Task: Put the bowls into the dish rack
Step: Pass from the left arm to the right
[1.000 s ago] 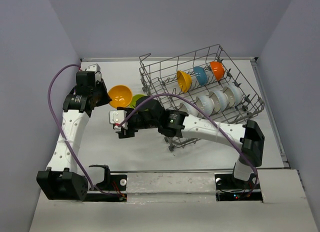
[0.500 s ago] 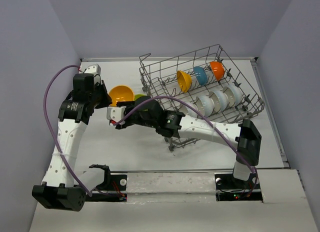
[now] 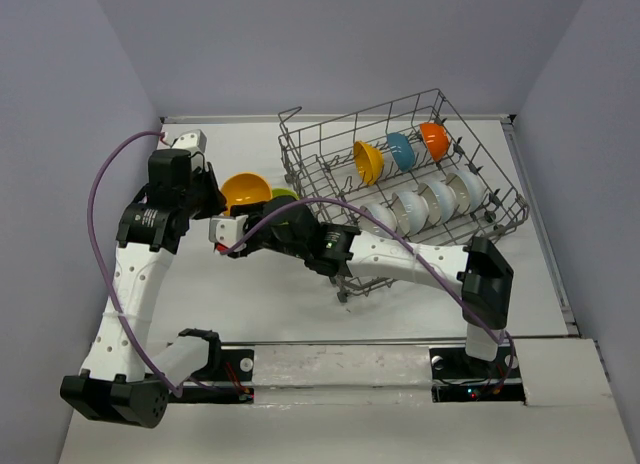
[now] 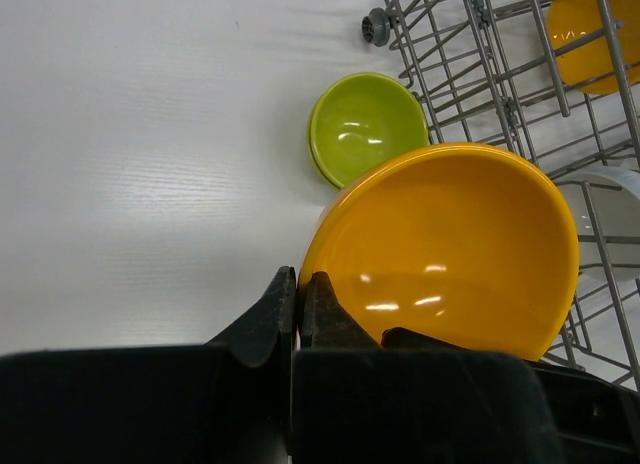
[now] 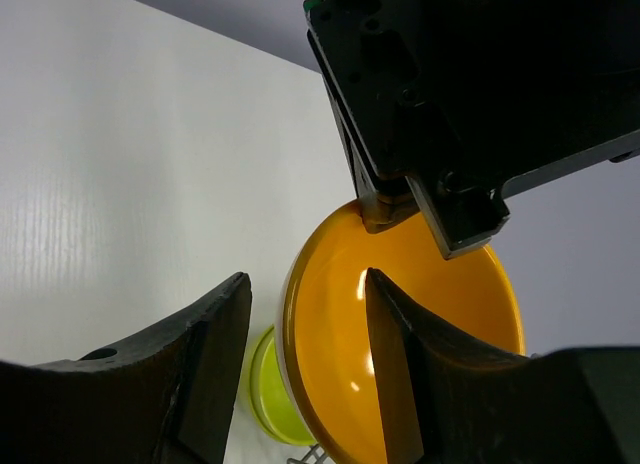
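Observation:
An orange bowl (image 3: pixel 245 190) hangs tilted above the table, left of the dish rack (image 3: pixel 481 134). My left gripper (image 4: pixel 297 279) is shut on its rim, and in the right wrist view the left gripper (image 5: pixel 385 214) pinches the bowl's top edge. My right gripper (image 5: pixel 305 277) is open and straddles the orange bowl's (image 5: pixel 440 324) near rim: one finger inside, one outside with a gap. A lime green bowl (image 4: pixel 365 124) sits on the table beneath, by the rack's corner. In the rack stand a yellow-orange bowl (image 3: pixel 368 162), a blue one (image 3: pixel 401 151), an orange one (image 3: pixel 434 140) and four white ones (image 3: pixel 440 199).
The rack's left corner with its small wheel (image 4: pixel 376 26) is close to the held bowl. The right arm (image 3: pixel 400 256) stretches across in front of the rack. A purple cable (image 3: pixel 100 199) loops left of the left arm. Grey walls enclose the table.
My right gripper has moved farther back to the orange bowl's rim, its jaws narrowing a little. The left arm has shifted slightly with the bowl still held.

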Tool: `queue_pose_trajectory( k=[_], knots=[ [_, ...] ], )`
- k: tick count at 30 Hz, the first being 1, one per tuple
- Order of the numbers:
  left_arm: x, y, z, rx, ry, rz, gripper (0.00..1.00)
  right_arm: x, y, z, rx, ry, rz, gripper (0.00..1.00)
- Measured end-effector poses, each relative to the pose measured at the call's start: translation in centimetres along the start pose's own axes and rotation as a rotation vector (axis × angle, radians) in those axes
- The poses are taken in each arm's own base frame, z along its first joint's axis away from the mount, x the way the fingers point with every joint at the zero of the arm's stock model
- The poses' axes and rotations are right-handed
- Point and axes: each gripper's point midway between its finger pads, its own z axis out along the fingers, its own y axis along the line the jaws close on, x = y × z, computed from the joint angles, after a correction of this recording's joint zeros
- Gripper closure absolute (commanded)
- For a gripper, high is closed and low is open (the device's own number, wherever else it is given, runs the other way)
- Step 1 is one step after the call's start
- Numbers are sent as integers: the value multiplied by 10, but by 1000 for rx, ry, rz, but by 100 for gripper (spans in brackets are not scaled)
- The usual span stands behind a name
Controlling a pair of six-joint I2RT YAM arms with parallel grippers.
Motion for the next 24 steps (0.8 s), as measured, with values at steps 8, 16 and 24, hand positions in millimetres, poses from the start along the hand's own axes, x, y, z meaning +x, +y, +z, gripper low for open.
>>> queue_pose_trajectory(
  k=[8, 16, 24],
  knots=[
    [2, -2, 0, 4, 6, 12, 100, 1, -7, -1, 29, 11, -24, 55],
    [4, -5, -3, 9, 7, 25, 100, 5, -4, 3, 35, 27, -49, 55],
    [2, -7, -6, 9, -1, 32, 100, 6, -5, 3, 38, 31, -61, 61]
  ],
)
